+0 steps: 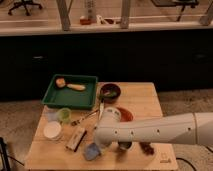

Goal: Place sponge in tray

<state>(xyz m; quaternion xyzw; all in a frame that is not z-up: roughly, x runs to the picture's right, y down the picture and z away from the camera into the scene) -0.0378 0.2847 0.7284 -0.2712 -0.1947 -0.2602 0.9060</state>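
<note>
The blue-grey sponge is held in my gripper, just above the wooden table near its front edge. The green tray stands at the table's back left, apart from the sponge. It holds an orange-yellow long-handled item. My white arm reaches in from the right. My gripper is at the arm's end, low over the table, closed on the sponge's right edge. The arm hides most of the gripper.
A dark bowl and an orange bowl stand right of the tray. A green cup, a white round lid, a utensil and a tan-and-dark block lie left of the sponge. Small dark items lie under the arm.
</note>
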